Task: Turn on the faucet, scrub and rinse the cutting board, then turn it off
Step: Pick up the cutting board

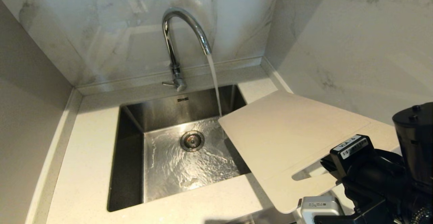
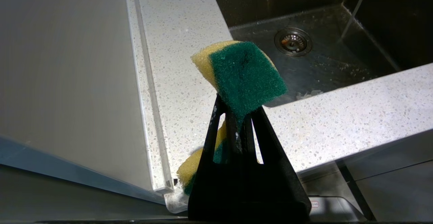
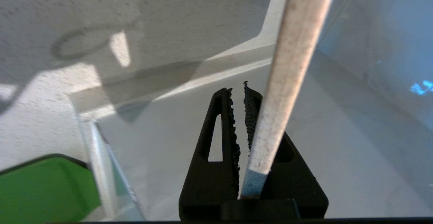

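Board into stream, faucet [image 1: 184, 34] running.
Right gripper [image 3: 241, 115] clamped on cutting board [image 1: 287, 142] edge; left gripper [image 2: 236, 122] pinching sponge [image 2: 243, 73]. Tilt board fully under water before scrubbing.

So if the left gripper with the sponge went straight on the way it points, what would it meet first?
Probably the speckled countertop beside the sink: the left gripper, shut on the sponge, points at that strip. Depth is unclear, so it might instead pass above it.

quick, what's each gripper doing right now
left gripper: shut on the sponge.
right gripper: shut on the cutting board.
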